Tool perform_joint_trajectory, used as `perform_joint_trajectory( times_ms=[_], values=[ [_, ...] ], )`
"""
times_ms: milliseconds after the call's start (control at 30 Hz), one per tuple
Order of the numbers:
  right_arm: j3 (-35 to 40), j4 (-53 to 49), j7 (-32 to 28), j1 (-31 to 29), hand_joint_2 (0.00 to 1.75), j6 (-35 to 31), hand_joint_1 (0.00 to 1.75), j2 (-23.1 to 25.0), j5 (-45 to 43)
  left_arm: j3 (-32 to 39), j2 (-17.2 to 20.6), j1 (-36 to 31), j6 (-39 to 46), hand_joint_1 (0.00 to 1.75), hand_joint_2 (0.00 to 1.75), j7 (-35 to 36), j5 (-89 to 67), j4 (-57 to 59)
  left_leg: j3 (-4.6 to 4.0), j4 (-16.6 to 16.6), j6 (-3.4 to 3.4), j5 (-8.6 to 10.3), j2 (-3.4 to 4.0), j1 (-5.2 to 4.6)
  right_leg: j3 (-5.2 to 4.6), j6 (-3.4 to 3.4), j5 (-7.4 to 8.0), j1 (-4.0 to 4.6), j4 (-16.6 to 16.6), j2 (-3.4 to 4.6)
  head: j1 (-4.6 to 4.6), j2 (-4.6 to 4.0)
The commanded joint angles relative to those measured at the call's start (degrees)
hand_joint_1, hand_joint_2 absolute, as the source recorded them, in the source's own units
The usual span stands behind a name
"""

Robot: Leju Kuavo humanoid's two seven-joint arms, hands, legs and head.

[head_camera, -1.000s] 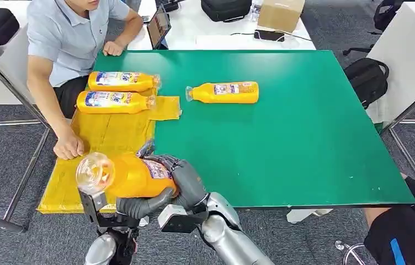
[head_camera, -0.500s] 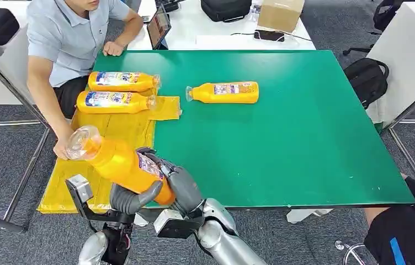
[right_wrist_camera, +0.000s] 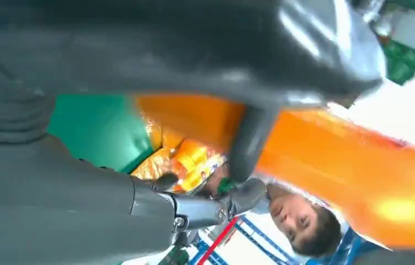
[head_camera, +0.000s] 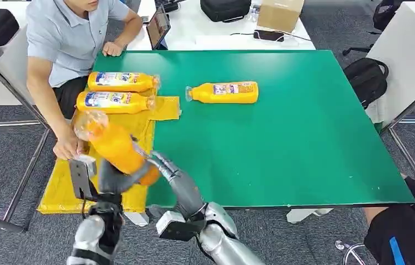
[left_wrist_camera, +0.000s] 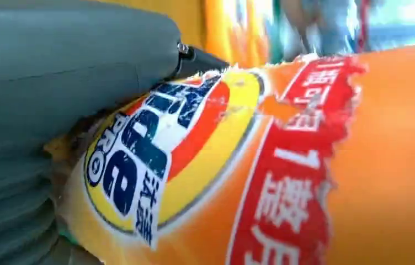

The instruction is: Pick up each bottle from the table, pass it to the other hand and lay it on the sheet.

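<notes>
The orange bottle [head_camera: 114, 148], low and left of centre in the head view, is gripped around its lower half by the left hand [head_camera: 114, 175]; it has swung up and leftward since a second ago and now tilts over the yellow sheet [head_camera: 111, 132]. The right hand [head_camera: 173, 175], which was open then too, has barely moved, its fingers spread just beside the bottle's base. Two bottles [head_camera: 116, 91] lie at the sheet's far end, a fourth bottle [head_camera: 223, 92] on the green table [head_camera: 282, 138]. A person's hand [head_camera: 68, 148] rests on the sheet's left edge; in the head view the held bottle's cap end reaches almost to it.

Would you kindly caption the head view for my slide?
Left hand grips an orange bottle above the yellow sheet; right hand is open beside it.
</notes>
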Motion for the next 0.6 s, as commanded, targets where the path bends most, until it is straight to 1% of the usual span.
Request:
perform_joint_trajectory(
  times_ms=[33, 100, 233, 267, 300, 333, 367, 400, 433, 500, 533, 600],
  values=[
    [-0.31, 3.51, -1.95, 0.38, 0.0, -1.5, 0.0, 0.2, -0.02, 5.65, 1.21, -8.45, 7.17, 1.75, 1.75, 2.67, -7.41, 13.51, 0.27, -0.14, 0.1, 0.0, -0.22, 0.0, 0.37, -0.15, -0.08, 0.04, -0.13, -0.3, 0.02, 0.0],
    [-0.06, 3.71, -1.95, 0.03, 0.0, -1.28, 0.0, 0.17, -0.01, 5.21, 1.43, -8.85, 9.25, 1.75, 1.75, 1.26, -10.88, 13.82, 0.31, -0.11, 0.12, -0.04, -0.05, 0.0, 0.39, -0.16, -0.08, 0.05, -0.12, -0.16, 0.02, 0.0],
    [0.09, 3.96, -1.95, -0.34, 0.0, -0.63, 0.0, 0.07, -0.3, 5.2, 2.36, -10.2, 10.61, 1.75, 1.75, 0.44, -16.35, 15.26, 0.13, -0.08, 0.06, 0.01, -0.07, -0.02, 0.22, -0.12, -0.05, 0.0, -0.04, -0.15, 0.0, 0.0],
    [0.45, 3.92, -1.95, -0.55, 0.0, 0.11, 0.0, -0.05, -0.23, 3.54, 4.25, -11.66, 13.65, 1.75, 1.75, 1.11, -24.19, 17.37, 0.24, -0.11, 0.08, -0.02, -0.06, -0.03, 0.33, -0.17, -0.08, 0.0, -0.07, -0.16, 0.0, 0.0],
    [0.4, 3.82, -1.95, -0.69, 0.0, 0.42, 0.0, -0.06, -0.29, 4.26, 4.71, -12.95, 13.42, 1.75, 1.75, 0.89, -26.07, 18.71, 0.1, -0.07, 0.05, 0.03, -0.09, -0.01, 0.21, -0.13, -0.03, 0.02, -0.04, -0.16, 0.02, 0.0],
    [0.48, 3.83, -1.95, -0.86, 0.0, 1.03, 0.0, -0.08, -0.24, 4.34, 5.62, -14.62, 15.61, 1.75, 1.75, 1.61, -31.07, 21.2, 0.2, -0.09, 0.06, 0.01, -0.09, -0.01, 0.3, -0.19, -0.06, 0.03, -0.05, -0.19, 0.0, 0.0],
    [0.42, 3.81, -1.95, -0.96, 0.0, 1.41, 0.0, -0.07, -0.18, 3.91, 7.11, -16.58, 15.61, 1.75, 1.75, 2.55, -35.62, 23.95, 0.14, -0.08, 0.05, 0.03, -0.07, -0.02, 0.21, -0.16, -0.04, 0.01, -0.03, -0.15, 0.0, 0.0],
    [0.44, 3.83, -1.95, -1.05, 0.0, 1.66, 0.0, -0.08, -0.13, 3.85, 7.78, -17.65, 15.38, 1.75, 1.75, 2.6, -37.08, 25.73, 0.24, -0.12, 0.07, 0.03, -0.11, -0.01, 0.32, -0.24, -0.06, 0.04, -0.05, -0.22, 0.0, 0.0],
    [0.52, 3.82, -1.95, -1.15, 0.0, 2.17, 0.0, -0.13, 0.01, 2.96, 9.2, -19.74, 17.01, 1.75, 1.75, 3.75, -42.93, 29.37, 0.1, -0.08, 0.04, 0.04, -0.06, -0.01, 0.16, -0.16, -0.02, 0.02, -0.02, -0.13, 0.0, 0.0],
    [0.47, 3.86, -1.95, -1.2, 0.0, 2.58, 0.0, -0.18, 0.02, 1.55, 11.1, -21.97, 16.91, 1.75, 1.75, 4.73, -47.39, 33.1, 0.15, -0.09, 0.04, 0.05, -0.1, 0.01, 0.22, -0.18, -0.02, 0.05, -0.03, -0.17, 0.0, 0.0],
    [0.42, 3.91, -1.95, -1.25, 0.0, 3.27, 0.0, -0.29, 0.16, 0.81, 12.27, -24.26, 16.01, 1.75, 1.75, 5.8, -51.96, 37.27, 0.23, -0.11, 0.06, 0.06, -0.09, 0.02, 0.27, -0.23, -0.03, 0.07, -0.04, -0.19, 0.0, 0.0],
    [0.38, 4.08, -1.95, -1.22, 0.0, 3.72, 0.0, -0.48, 0.26, -0.6, 13.79, -25.98, 14.16, 1.75, 1.75, 7.23, -55.91, 40.5, 0.08, -0.06, 0.0, 0.1, -0.09, 0.03, 0.15, -0.14, -0.01, 0.06, 0.01, -0.16, 0.0, 0.0]
  ],
)
